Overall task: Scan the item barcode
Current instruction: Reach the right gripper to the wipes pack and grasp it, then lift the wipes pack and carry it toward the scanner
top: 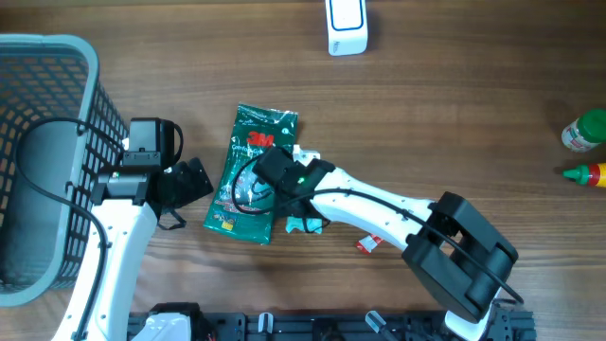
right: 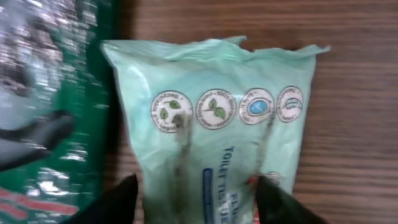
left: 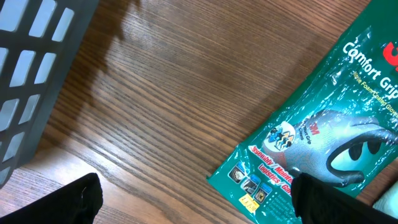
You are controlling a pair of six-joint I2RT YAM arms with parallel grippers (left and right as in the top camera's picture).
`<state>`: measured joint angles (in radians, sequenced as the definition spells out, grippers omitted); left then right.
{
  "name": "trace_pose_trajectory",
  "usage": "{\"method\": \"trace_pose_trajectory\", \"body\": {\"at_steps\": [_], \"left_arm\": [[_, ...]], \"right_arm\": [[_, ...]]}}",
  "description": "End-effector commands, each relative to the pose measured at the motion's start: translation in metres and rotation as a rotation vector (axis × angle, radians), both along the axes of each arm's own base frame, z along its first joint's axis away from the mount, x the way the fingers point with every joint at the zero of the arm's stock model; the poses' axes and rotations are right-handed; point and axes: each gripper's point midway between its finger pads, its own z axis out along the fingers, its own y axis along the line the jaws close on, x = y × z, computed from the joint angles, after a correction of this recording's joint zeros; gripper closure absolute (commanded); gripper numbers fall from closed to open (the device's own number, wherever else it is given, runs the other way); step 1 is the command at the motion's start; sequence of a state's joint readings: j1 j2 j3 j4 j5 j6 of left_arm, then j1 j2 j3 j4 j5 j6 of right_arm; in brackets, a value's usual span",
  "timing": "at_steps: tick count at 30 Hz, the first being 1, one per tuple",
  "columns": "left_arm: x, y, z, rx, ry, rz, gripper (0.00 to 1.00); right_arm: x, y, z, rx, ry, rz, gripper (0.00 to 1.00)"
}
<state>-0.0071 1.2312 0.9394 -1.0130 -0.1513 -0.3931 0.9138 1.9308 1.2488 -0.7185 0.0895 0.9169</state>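
A pale green toilet tissue pack [right: 211,124] lies flat on the wooden table, filling the right wrist view. My right gripper [right: 199,208] is astride its lower part, one dark finger close to each side, and the pack shows no squeeze. In the overhead view that gripper [top: 284,185] hides most of the pack, of which only a corner [top: 305,224] shows. A dark green 3M glove package [top: 248,142] lies just left of the pack. My left gripper [left: 199,205] is open, with its right finger [left: 323,199] over the package's lower corner [left: 323,124].
A grey plastic basket [top: 57,57] stands at the left edge, close to the left arm. A white box-shaped device [top: 346,26] sits at the back centre. Two bottles [top: 587,130] [top: 587,173] stand at the far right. A small red item [top: 367,244] lies under the right arm.
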Motion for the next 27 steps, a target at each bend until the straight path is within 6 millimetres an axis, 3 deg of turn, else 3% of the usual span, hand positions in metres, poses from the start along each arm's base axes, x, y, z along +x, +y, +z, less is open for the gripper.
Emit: {"method": "trace_pose_trajectory", "body": {"at_steps": [1, 2, 3, 5, 10, 13, 14, 17, 21, 25, 27], "left_arm": [[-0.002, 0.001, 0.0, 0.003, 0.001, -0.014, 0.0], [-0.002, 0.001, 0.0, 0.003, 0.001, -0.014, 0.0], [-0.002, 0.001, 0.0, 0.003, 0.001, -0.014, 0.0], [-0.002, 0.001, 0.0, 0.003, 0.001, -0.014, 0.0], [-0.002, 0.001, 0.0, 0.003, 0.001, -0.014, 0.0], [-0.002, 0.001, 0.0, 0.003, 0.001, -0.014, 0.0], [-0.002, 0.001, 0.0, 0.003, 0.001, -0.014, 0.0], [-0.002, 0.001, 0.0, 0.003, 0.001, -0.014, 0.0], [-0.002, 0.001, 0.0, 0.003, 0.001, -0.014, 0.0], [-0.002, 0.001, 0.0, 0.003, 0.001, -0.014, 0.0], [-0.002, 0.001, 0.0, 0.003, 0.001, -0.014, 0.0]], "right_arm": [[-0.008, -0.021, -0.019, -0.101, 0.048, -0.007, 0.56], [-0.01, -0.022, -0.02, -0.104, 0.054, -0.007, 0.62], [-0.011, -0.022, -0.02, -0.103, 0.061, -0.003, 0.79], [-0.014, -0.019, -0.02, -0.091, 0.078, 0.029, 0.95], [-0.022, 0.006, -0.001, 0.141, 0.244, 0.172, 0.96], [-0.023, 0.03, 0.053, 0.55, 0.326, 0.435, 0.96], [-0.025, 0.035, 0.082, 0.754, 0.302, 0.605, 0.96], [-0.026, 0.02, 0.127, 1.083, 0.245, 0.779, 0.96], [-0.024, -0.005, 0.151, 1.264, 0.2, 0.769, 0.96], [-0.037, -0.005, 0.178, 1.423, 0.105, 0.844, 0.96], [-0.044, -0.003, 0.181, 1.436, 0.027, 0.928, 0.95]]}}
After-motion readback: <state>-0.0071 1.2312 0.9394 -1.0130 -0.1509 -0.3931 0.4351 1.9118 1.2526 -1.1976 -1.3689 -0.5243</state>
